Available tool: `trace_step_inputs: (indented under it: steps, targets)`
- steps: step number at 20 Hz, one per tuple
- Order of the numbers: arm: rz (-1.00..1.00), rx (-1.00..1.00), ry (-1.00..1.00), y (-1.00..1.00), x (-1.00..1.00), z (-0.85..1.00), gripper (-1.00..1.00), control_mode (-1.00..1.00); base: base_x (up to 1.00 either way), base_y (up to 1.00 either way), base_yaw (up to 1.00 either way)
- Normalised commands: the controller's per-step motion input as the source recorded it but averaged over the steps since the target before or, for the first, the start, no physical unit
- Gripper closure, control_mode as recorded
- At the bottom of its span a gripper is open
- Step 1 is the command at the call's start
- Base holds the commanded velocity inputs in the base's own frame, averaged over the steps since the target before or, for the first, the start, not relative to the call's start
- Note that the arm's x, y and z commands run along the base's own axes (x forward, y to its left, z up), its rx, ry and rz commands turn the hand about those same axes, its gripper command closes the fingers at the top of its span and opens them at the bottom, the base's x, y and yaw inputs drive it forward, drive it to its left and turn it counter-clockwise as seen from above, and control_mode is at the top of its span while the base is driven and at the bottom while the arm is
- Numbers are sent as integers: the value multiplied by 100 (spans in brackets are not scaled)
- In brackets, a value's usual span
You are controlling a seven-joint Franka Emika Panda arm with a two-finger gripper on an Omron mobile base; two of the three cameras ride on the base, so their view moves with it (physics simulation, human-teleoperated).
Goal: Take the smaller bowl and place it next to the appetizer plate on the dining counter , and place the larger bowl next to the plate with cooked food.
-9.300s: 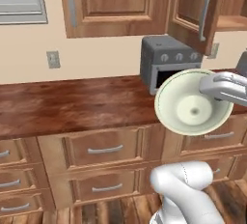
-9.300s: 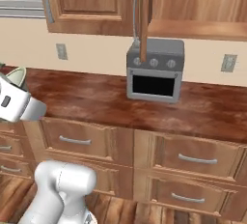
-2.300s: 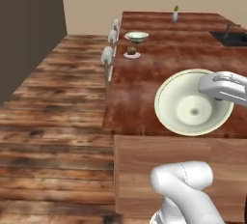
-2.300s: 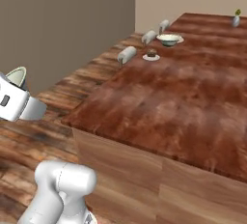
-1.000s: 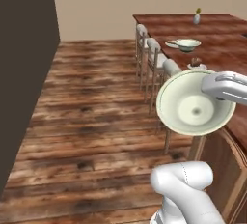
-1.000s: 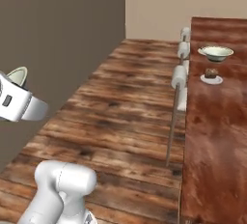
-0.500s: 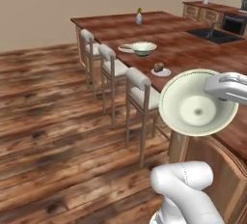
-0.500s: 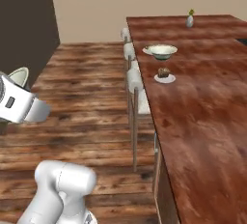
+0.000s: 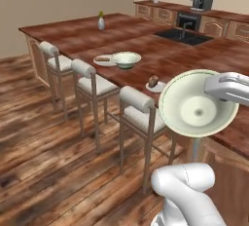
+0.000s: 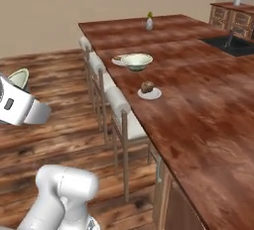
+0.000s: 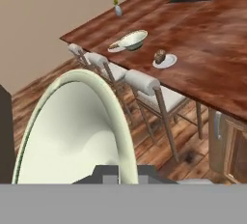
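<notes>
Beside the counter (image 9: 146,42), above the floor, the small bowl (image 9: 197,109) is held in the air by the gripper (image 9: 212,84). Its jaws are closed narrowly on the bowl's rim, and the bowl is tipped on edge so that its pale inside is turned toward the left base camera. From the right base view, only a slice of the bowl's rim (image 10: 19,78) is seen behind the white hand. In the hand view, the bowl's rim (image 11: 116,117) is seen close up, rising from the fingertips (image 11: 112,175).

On the counter, the appetizer plate (image 9: 155,86) with its dark chunk is set near the stool-side edge. Farther along, the large bowl (image 9: 126,59) is placed just beside the cooked-food plate (image 9: 102,60). Three stools (image 9: 138,108) are lined up along the edge.
</notes>
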Motion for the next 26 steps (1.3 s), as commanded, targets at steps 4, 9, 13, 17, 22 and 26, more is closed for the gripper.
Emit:
trace_step_inputs:
  steps: [4,9,13,17,22,26]
  targets:
    - [0,0,0,0,0,0,100,100,82,58,-51]
    - [0,0,0,0,0,0,100,100,65,43,-52]
    - [0,0,0,0,0,0,100,100,55,44,-51]
    - [0,0,0,0,0,0,100,100,46,34,-52]
    - [0,0,0,0,0,0,100,100,43,31,-53]
    - [0,0,0,0,0,0,100,100,49,42,-54]
